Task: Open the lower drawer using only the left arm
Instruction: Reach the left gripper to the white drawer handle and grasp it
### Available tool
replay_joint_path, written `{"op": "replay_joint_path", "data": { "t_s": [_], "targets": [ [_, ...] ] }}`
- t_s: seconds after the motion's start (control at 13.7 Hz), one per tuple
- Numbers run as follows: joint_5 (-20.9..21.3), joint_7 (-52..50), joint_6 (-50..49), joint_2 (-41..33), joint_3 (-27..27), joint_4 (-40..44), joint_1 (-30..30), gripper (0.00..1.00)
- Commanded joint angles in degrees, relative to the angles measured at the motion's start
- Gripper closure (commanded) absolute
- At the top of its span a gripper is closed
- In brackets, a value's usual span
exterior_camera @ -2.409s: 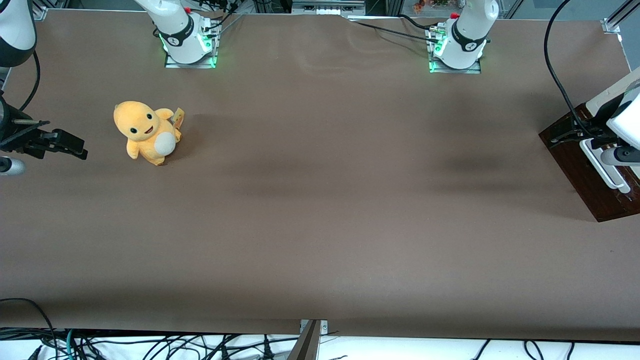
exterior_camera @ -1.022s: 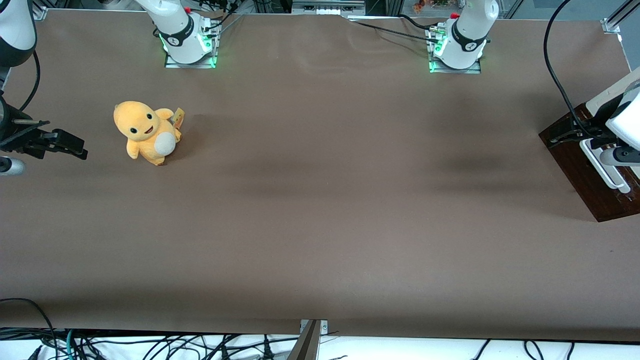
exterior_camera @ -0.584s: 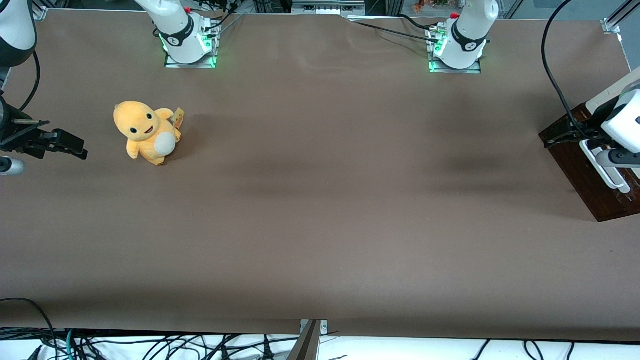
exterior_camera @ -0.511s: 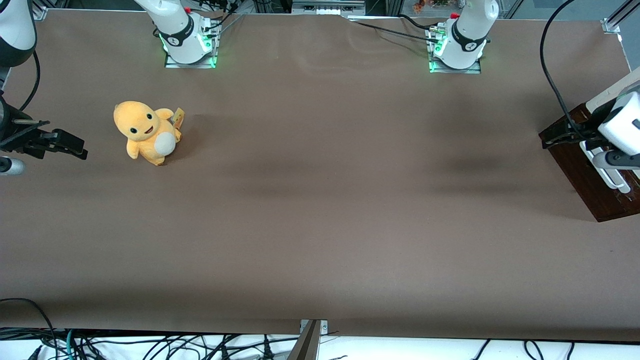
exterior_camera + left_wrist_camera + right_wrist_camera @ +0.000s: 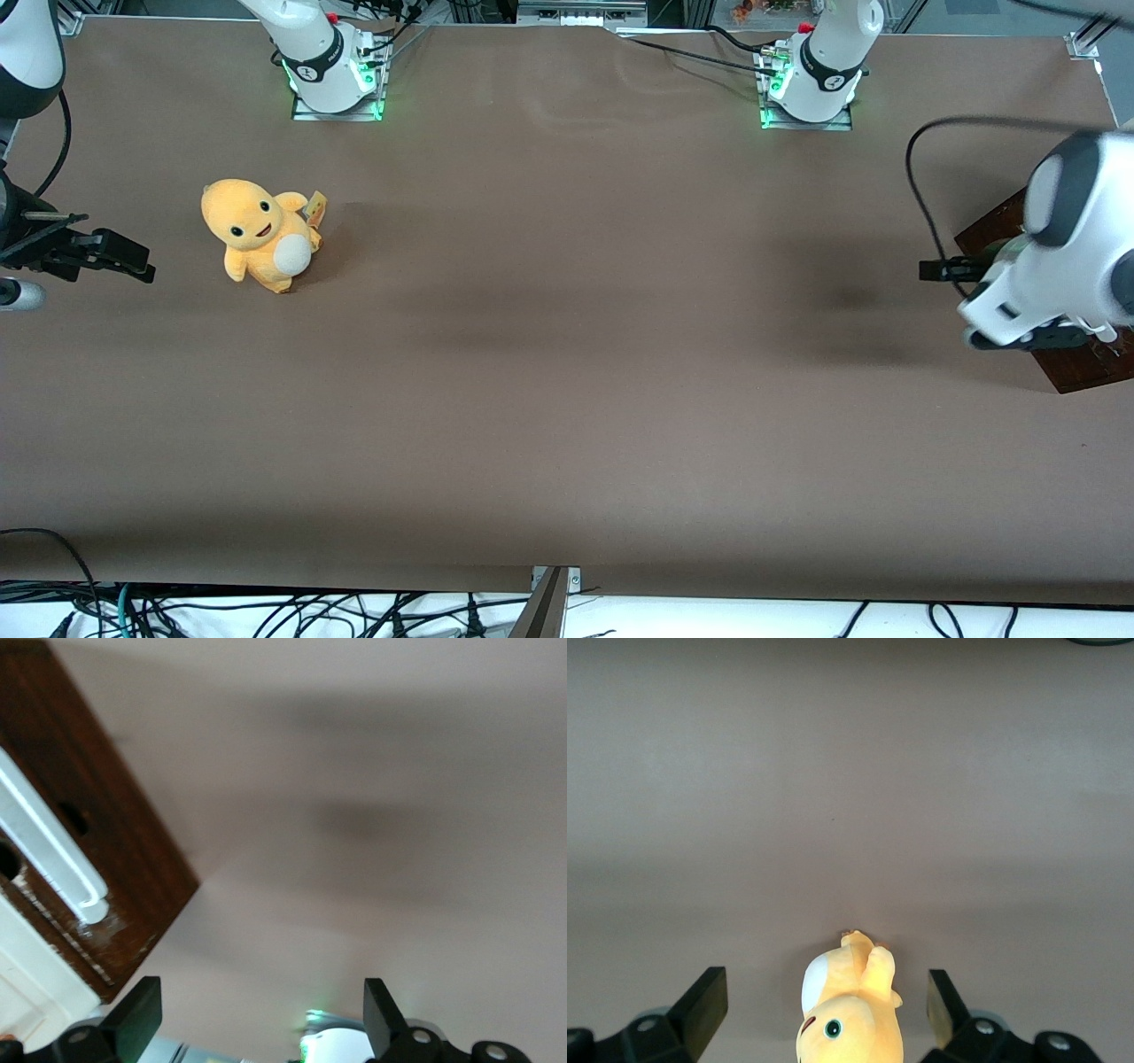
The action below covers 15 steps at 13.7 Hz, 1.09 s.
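The lower drawer (image 5: 102,828) is sitting at the working arm's end of the table, rigid and glossy, best taken by its white bar handle (image 5: 49,846), while the gripper (image 5: 261,1028) is hovering nearby, wide open and holding nothing.

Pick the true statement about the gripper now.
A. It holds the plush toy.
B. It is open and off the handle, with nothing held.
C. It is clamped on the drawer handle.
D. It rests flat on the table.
B: the gripper shows its jaws spread wide with only bare table between them, and the white handle of the lower drawer sits off to one side, untouched.
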Motion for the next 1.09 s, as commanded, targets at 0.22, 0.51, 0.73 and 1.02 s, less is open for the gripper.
{"op": "replay_joint_path", "data": {
  "t_s": [0.22, 0.51, 0.73, 1.02],
  "targets": [
    [21.19, -6.54, -5.42, 12.89, 0.40, 1.41, 0.14, 0.00],
    [32.82, -8.04, -6.84, 19.06, 0.67, 1.41, 1.36, 0.00],
    [38.63, -8.65, -6.92, 22.31, 2.07, 1.24, 1.45, 0.00],
    [43.38, -9.10, -6.84, 24.60, 3.21, 1.33, 1.98, 0.00]
  ]
}}
